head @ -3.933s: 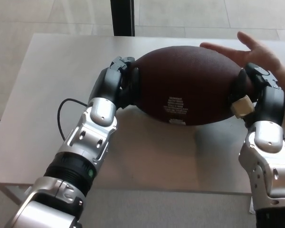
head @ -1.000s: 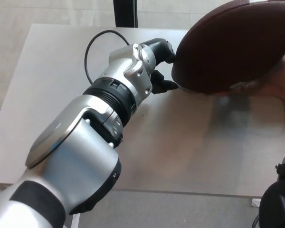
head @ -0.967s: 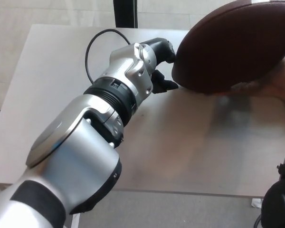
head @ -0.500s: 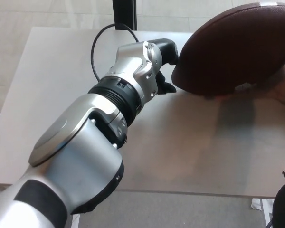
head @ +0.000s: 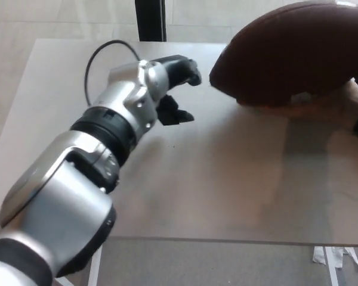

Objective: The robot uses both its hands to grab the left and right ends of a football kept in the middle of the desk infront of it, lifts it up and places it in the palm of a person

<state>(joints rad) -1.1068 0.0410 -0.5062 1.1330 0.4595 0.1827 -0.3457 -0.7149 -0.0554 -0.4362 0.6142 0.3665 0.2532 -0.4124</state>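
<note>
Left hand hangs empty, fingers spread, just beside the football, which rests at two o'clock on a person's palm. Right hand is unseen. Delivery looks done.

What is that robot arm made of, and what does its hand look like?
The left arm wears smooth, rounded silver-grey shells, with a black ribbed ring at the wrist joint. The left hand is black, with thick, stubby fingers. A thin black cable loops out from behind the wrist.

Soft daylight, faint shadows on desk (slightly blurry).
</note>
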